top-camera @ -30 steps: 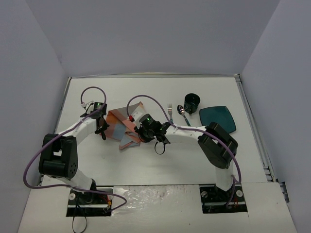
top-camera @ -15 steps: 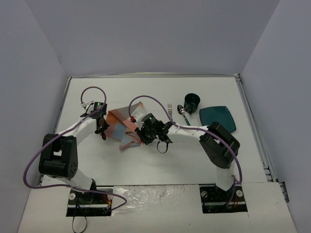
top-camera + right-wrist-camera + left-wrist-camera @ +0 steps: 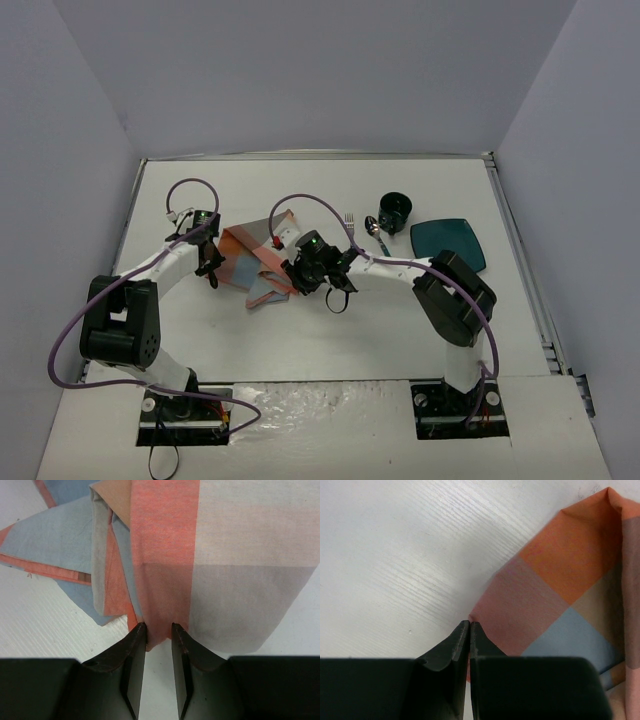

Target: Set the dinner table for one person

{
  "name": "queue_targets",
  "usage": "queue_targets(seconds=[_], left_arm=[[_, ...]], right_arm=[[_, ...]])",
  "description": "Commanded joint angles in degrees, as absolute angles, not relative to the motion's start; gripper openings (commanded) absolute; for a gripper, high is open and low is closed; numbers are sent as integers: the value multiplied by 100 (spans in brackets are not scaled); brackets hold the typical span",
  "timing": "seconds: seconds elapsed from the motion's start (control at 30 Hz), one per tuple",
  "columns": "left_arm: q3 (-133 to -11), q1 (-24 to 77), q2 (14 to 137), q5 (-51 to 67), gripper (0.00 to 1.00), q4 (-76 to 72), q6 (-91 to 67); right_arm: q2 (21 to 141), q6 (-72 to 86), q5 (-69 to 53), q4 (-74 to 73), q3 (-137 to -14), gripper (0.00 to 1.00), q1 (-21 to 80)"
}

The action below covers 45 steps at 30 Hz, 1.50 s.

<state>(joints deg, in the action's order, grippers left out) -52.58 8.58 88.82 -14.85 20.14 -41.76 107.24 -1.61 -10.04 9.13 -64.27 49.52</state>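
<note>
- We see the left arm rise from its base at the near left, fold at the elbow and send its forearm up and to the right, so the left gripper (image 3: 470,624) sits at the left edge of the checked placemat (image 3: 250,262).
- Its two fingers are pressed together with only a hairline between them, nipping the cloth right at a corner where a brownish-pink check meets the bare tabletop.
- The right arm stands at the near right, bends at a high elbow and stretches its forearm leftward, low across the surface, to the placemat's right part.
- The right gripper (image 3: 159,629) has its fingers drawn close on a raised orange fold of the cloth, which fills the narrow gap between them.
- The placemat lies crumpled and folded over itself between the two grippers.
- The dinner table (image 3: 330,340) is the white top under everything; the cloth is left of its centre, while a fork (image 3: 349,222), a spoon (image 3: 374,226), a dark cup (image 3: 395,211) and a teal plate (image 3: 448,244) lie towards the far right.
</note>
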Motion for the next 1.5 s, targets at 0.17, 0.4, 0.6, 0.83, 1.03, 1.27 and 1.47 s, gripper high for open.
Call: queue_targets(seconds=[0.17, 0.4, 0.6, 0.83, 1.03, 1.27, 1.47], left_arm=[[-5431, 888, 8745, -1528, 0, 1960, -4114], [-5440, 888, 8767, -1475, 0, 1944, -4116], [-5490, 888, 8611, -1418, 0, 1970, -4006], [-5541, 888, 8009, -1377, 0, 1859, -3713], [-6005, 888, 7168, -1405, 0, 1873, -2772], [-7239, 879, 6411, -1716, 0, 2171, -1754], [-7859, 879, 5784, -2007, 0, 2127, -954]], right_arm=[[10216, -223, -975, 913, -6348, 5, 4631], [10220, -189, -1239, 907, -6429, 0, 4601], [9852, -118, -983, 914, -6442, 0, 4623], [9205, -15, -331, 903, -6555, 0, 4614], [8621, 0, 437, 589, -7127, 0, 4614], [8245, -277, 1188, 147, -8148, 0, 4579], [7667, -440, 1067, 60, -8507, 0, 4597]])
